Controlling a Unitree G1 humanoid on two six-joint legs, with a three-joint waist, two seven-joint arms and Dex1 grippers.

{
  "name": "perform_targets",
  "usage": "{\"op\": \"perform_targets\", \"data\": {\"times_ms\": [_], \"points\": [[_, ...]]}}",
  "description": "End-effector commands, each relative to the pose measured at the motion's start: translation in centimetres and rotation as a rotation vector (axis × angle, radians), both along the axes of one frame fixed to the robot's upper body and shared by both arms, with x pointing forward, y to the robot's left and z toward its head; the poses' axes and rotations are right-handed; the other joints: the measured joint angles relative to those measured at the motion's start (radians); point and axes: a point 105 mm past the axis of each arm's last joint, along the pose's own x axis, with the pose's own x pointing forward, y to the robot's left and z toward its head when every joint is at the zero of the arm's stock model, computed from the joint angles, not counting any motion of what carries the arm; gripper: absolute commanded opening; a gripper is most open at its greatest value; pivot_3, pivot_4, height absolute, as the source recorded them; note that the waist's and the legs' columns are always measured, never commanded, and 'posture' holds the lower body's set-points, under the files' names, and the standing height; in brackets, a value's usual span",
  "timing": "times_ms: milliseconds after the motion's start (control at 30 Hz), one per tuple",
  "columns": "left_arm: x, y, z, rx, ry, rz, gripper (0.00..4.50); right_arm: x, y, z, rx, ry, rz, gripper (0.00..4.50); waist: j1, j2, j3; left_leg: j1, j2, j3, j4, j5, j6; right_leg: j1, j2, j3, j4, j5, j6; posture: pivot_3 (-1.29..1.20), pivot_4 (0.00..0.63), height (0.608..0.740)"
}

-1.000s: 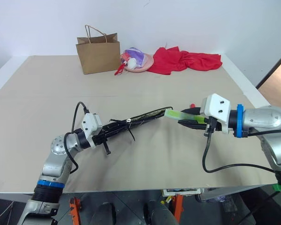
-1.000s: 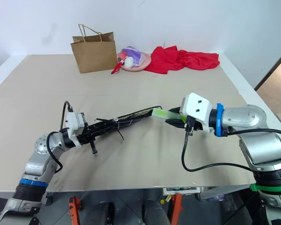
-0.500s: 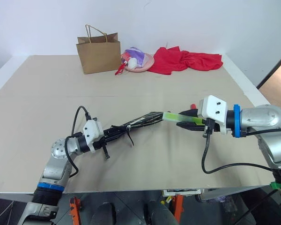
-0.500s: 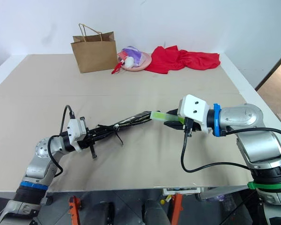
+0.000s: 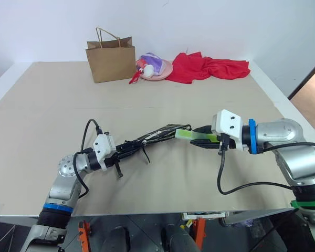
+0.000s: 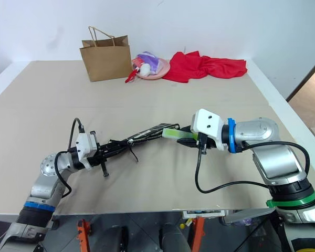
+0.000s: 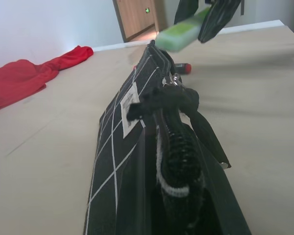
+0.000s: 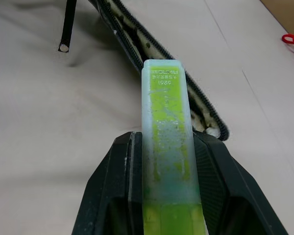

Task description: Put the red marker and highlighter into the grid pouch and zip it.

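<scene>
**Two grippers meet at the open end of a grid pouch**

Two robot arms reach toward each other across a tan table (image 5: 163, 100). In the lower left of the head view, the left gripper (image 5: 117, 153) is clamped tight on one end of the grid pouch (image 5: 156, 136), holding it lifted so it slants up toward the centre of the frame. The pouch's zipper is open along its top edge, and its black pull cord (image 5: 145, 155) dangles below.

Right of centre, the right gripper (image 5: 201, 139) pinches the highlighter (image 5: 187, 135) between its two black fingers. The lime-green body points left, its pale cap end right at the pouch's open far end.

A small piece of the red marker (image 7: 183, 67) lies on the table beyond the pouch, seen in the left wrist view.

Along the top of the head view sit a brown paper bag (image 5: 111, 58), a pink plate of small items (image 5: 155, 67) and a crumpled red cloth (image 5: 210, 67).
</scene>
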Motion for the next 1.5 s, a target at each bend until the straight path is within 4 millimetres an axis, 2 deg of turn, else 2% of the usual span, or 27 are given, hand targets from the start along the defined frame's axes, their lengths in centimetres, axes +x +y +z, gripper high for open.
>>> {"op": "perform_targets", "data": {"times_ms": [33,333,567,633,833,1033,1133,1233,1367,1500], "points": [[0.0,-0.1,1.2,-0.020,-0.050,-0.004,0.00,0.2,0.2,0.9,-0.010,-0.047,0.014,1.08,0.000,0.000,0.000,0.000,0.000,0.000,0.000,0.000,0.000,0.000,0.000,0.000,0.000,0.000,0.000,0.00,0.150,0.740],[-0.2,-0.4,1.6,-0.021,-0.056,-0.013,0.00,1.2,0.5,0.0,-0.070,-0.050,0.016,1.08,-0.001,0.000,0.000,0.000,0.000,0.000,0.000,0.000,0.000,0.000,0.000,0.000,0.000,0.000,0.000,0.00,0.150,0.740],[-0.3,-0.7,1.7,-0.008,-0.058,-0.034,0.00,2.1,3.4,-0.3,-0.097,-0.071,0.088,1.08,-0.002,0.000,0.000,0.000,0.000,0.000,0.000,0.000,0.000,-0.001,0.001,0.000,0.001,0.000,-0.001,0.00,0.150,0.740],[-0.3,-0.7,1.7,-0.007,-0.059,-0.035,0.00,2.3,3.9,0.0,-0.089,-0.074,0.096,1.08,-0.001,0.000,0.000,0.000,0.000,0.000,0.000,0.000,0.000,-0.001,0.001,0.000,0.002,0.002,-0.005,0.00,0.150,0.740],[-0.4,-0.7,1.5,-0.004,-0.057,-0.035,0.00,2.8,4.9,0.3,-0.086,-0.089,0.119,1.08,0.000,0.000,0.000,-0.001,0.000,0.000,0.000,0.000,0.000,-0.001,0.000,0.000,0.001,0.002,-0.005,0.00,0.150,0.740],[-0.5,-0.7,1.3,-0.004,-0.053,-0.040,0.00,1.0,8.9,-1.0,-0.088,-0.086,0.270,1.08,-0.002,0.000,0.000,0.000,0.001,-0.001,0.000,0.000,0.000,-0.001,0.002,-0.001,0.002,0.002,-0.006,0.00,0.150,0.740],[-0.5,-0.7,1.2,-0.003,-0.054,-0.045,0.00,-0.8,10.8,-2.9,-0.137,-0.076,0.398,1.08,-0.001,0.000,0.000,0.000,0.001,-0.001,0.000,0.000,0.000,-0.001,0.002,-0.001,0.003,0.002,-0.006,0.00,0.150,0.740],[-0.5,-0.7,1.2,-0.003,-0.055,-0.048,0.00,-1.8,11.6,-4.1,-0.170,-0.082,0.472,1.08,-0.001,0.000,0.000,-0.001,0.000,-0.001,0.000,0.000,0.000,-0.001,0.000,-0.001,0.003,0.002,-0.006,0.00,0.150,0.740],[-0.5,-0.7,1.3,-0.007,-0.057,-0.046,0.00,-0.9,11.8,-3.9,-0.170,-0.138,0.462,1.08,-0.001,0.000,0.000,-0.001,0.000,-0.001,0.001,0.000,0.000,-0.001,0.000,-0.001,0.003,0.002,-0.006,0.00,0.150,0.740],[-0.5,-0.7,1.4,-0.010,-0.057,-0.040,0.00,-0.1,11.5,-2.9,-0.132,-0.170,0.427,2.99,-0.003,0.000,0.000,0.000,0.001,-0.001,0.001,0.000,0.000,-0.001,0.001,-0.002,0.003,0.002,-0.006,0.00,0.150,0.740]]}}
